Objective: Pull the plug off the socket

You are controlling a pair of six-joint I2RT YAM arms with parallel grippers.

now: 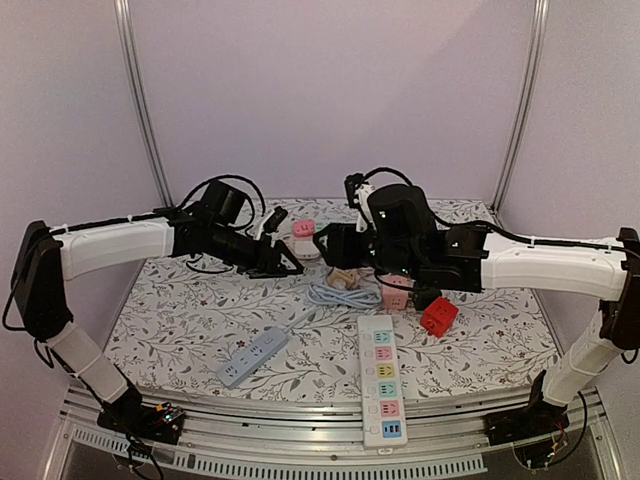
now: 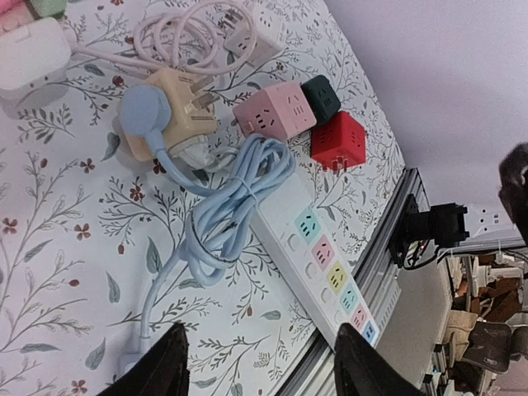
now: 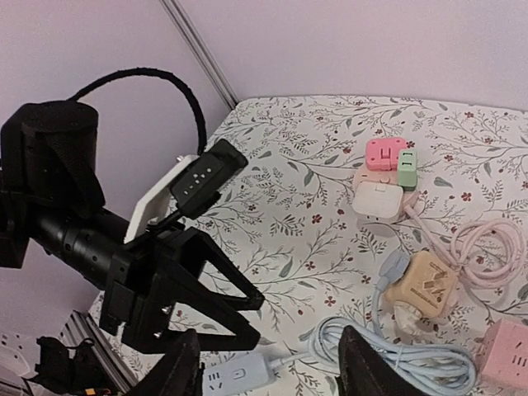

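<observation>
Top external: both arms reach in over the floral bench [image 1: 170, 330], wrists near frame centre. Beige cube socket [image 1: 343, 278] sits on the bench just below them, mid-frame.

Left wrist cam: left hand [image 2: 266, 363] is open, fingers apart at bottom edge, nothing btwn them, up off the bench. Blue plug [image 2: 144, 111] sits against the socket's face, upper left of that frame. Its light blue cable [image 2: 239, 194] runs down into a tied coil lying partly on the white strip [image 2: 330, 268] w/ coloured outlets. Pink cube [image 2: 272, 115], dark green cube [image 2: 320, 95] and red cube [image 2: 340, 140] cluster just right of the socket.

Right wrist cam: right hand [image 3: 276, 363] also open and empty, fingers at bottom edge. Socket + plug at lower right there, pink cable [image 3: 487, 247] looped beside them. I see the left hand's jaws spread at lower left of the same frame. Neither hand touches plug or socket.

Grey strip [image 1: 252, 355] lies lower left of centre in top view.
</observation>
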